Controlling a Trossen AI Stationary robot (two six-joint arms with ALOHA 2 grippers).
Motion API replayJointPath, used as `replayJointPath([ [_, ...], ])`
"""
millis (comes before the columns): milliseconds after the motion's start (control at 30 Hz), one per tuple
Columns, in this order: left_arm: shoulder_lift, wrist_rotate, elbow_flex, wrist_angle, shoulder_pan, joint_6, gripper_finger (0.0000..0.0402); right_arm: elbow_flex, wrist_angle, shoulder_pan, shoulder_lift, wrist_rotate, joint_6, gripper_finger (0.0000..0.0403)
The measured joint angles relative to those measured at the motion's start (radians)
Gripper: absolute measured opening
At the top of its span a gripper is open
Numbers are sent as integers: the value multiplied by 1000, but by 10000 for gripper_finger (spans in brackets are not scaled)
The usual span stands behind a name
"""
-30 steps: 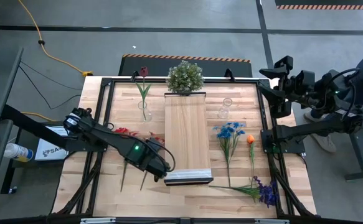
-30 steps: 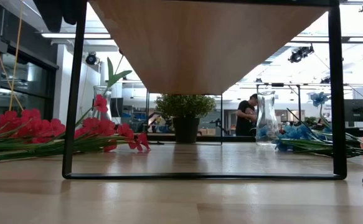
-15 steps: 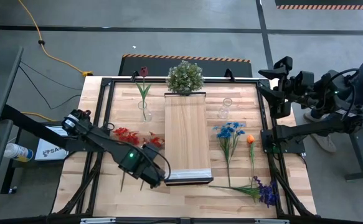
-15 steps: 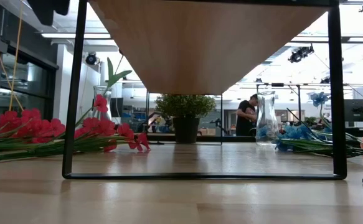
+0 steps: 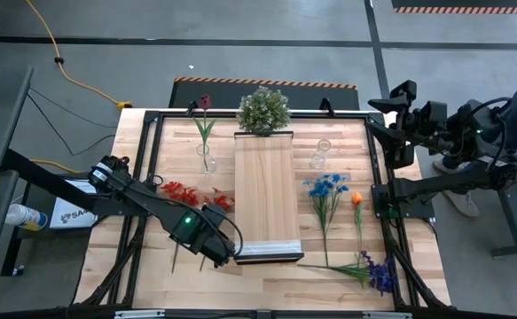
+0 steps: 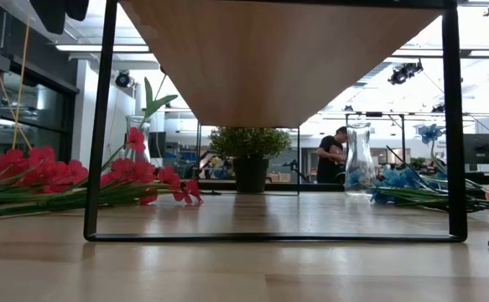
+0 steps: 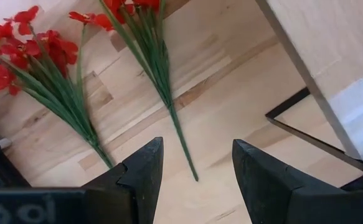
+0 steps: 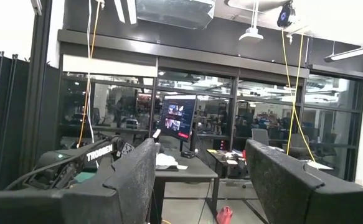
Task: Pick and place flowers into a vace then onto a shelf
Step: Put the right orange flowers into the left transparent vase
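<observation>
Two red flower sprays (image 5: 187,192) lie flat on the table left of the shelf (image 5: 265,190), stems pointing to the near edge. My left gripper (image 5: 212,254) hovers open above their stem ends; in its wrist view (image 7: 197,165) the tip of one stem (image 7: 182,146) shows between the fingers, untouched. Blue (image 5: 327,186), orange (image 5: 356,198) and purple (image 5: 378,273) flowers lie right of the shelf. A glass vase (image 5: 207,159) holds a dark red flower; a second vase (image 5: 321,152) stands empty. My right gripper (image 8: 200,174) waits open beyond the table's right far corner.
A bushy potted plant (image 5: 263,109) stands at the shelf's far end. The shelf rests on a thin black metal frame (image 6: 100,126), with bare table under it. A black frame (image 5: 152,151) rims the table. A person (image 6: 335,155) stands far behind.
My left gripper has barely moved and is still beside the shelf's near left corner, over the red flowers' stem ends. Its fingers stay apart. The flowers have not moved.
</observation>
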Motion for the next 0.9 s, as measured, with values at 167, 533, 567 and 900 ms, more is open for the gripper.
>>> replayJointPath([
  [167, -2, 7, -63, 12, -40, -90, 225, 0, 0, 0, 0, -3, 1, 236],
  [533, -1, 6, -189, 202, -77, -181, 225, 0, 0, 0, 0, -23, 1, 236],
  [567, -1, 8, -202, 215, -76, -181, 225, 0, 0, 0, 0, -23, 2, 236],
  [900, -1, 64, -344, 398, -76, -183, 225, 0, 0, 0, 0, -33, 28, 236],
])
